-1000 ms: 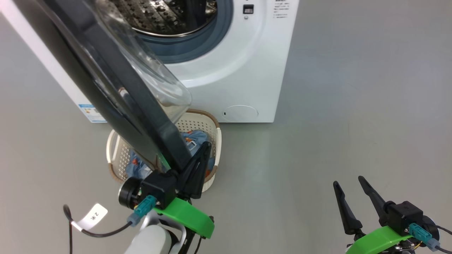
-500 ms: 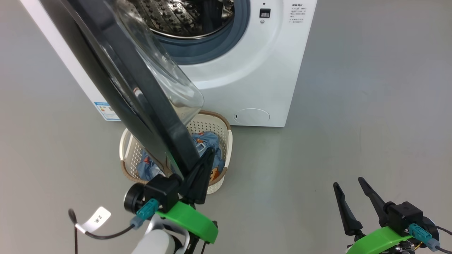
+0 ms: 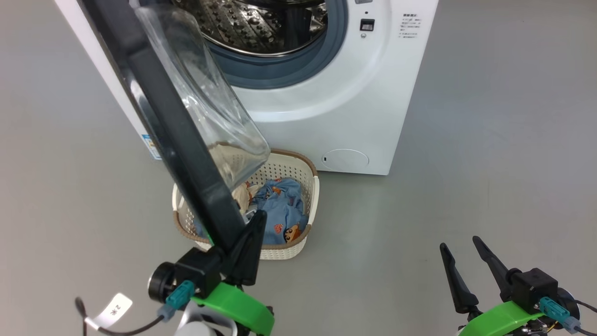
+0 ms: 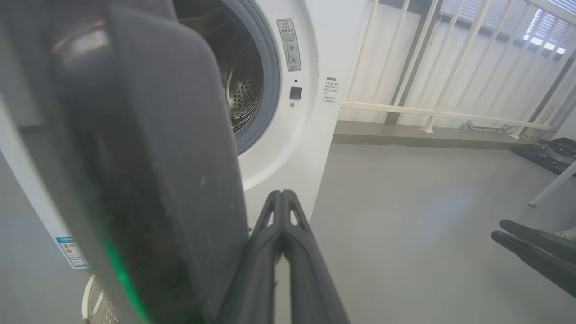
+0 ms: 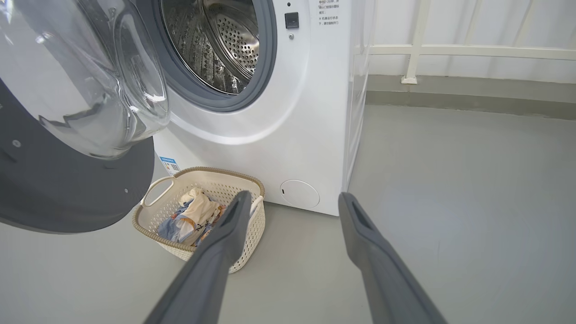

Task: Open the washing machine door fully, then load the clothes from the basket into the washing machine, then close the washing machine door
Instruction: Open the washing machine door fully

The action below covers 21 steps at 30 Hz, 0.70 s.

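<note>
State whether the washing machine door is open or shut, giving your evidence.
Open: the washing machine door stands swung away from the washing machine, its steel drum and seal exposed. Fully open? Cannot tell.

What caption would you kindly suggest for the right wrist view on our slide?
Open right gripper faces the washing machine, door swung open, clothes in the basket on the floor.

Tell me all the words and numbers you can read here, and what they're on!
"2米": cable tag, tilted.
Blue label low on the washer: too small to read.
Small print on its front: too small to read.
Warning sticker with a triangle sign, beside the drum opening: words blurred.
</note>
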Motion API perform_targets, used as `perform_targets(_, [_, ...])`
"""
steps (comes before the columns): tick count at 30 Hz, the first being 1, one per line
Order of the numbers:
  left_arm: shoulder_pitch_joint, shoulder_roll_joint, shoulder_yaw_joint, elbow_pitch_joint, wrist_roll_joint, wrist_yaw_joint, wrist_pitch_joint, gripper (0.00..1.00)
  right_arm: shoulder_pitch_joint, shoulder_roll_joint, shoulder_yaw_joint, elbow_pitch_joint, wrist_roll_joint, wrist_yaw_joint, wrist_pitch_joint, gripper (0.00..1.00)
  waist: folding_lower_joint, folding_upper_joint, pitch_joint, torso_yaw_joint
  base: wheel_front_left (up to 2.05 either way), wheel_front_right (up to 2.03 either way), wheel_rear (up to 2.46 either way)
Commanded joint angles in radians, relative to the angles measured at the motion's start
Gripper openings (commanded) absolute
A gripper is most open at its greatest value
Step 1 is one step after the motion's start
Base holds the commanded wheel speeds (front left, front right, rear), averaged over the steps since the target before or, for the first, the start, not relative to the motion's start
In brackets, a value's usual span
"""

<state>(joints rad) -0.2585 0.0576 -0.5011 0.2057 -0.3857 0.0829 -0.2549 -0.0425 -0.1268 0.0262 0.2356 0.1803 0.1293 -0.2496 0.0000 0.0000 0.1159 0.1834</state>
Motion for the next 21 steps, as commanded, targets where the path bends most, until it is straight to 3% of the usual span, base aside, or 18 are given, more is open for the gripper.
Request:
perform_targets(1, [-0.006,0.051,0.07,-0.034,-0.005,0.026,-0.002,0.0,-0.005,-0.012,0.034,-0.021,0.01,0.001,-0.012,1.0,0.0,0.0,0.0,0.01,0.0,0.0,0.0])
perform_targets(21, [0.119,0.151,0.147,-0.257,-0.009,0.122,0.044,0.0,0.006,-0.017,0.025,-0.024,0.008,0.001,-0.012,1.0,0.0,0.0,0.012,0.084,0.0,0.0,0.0])
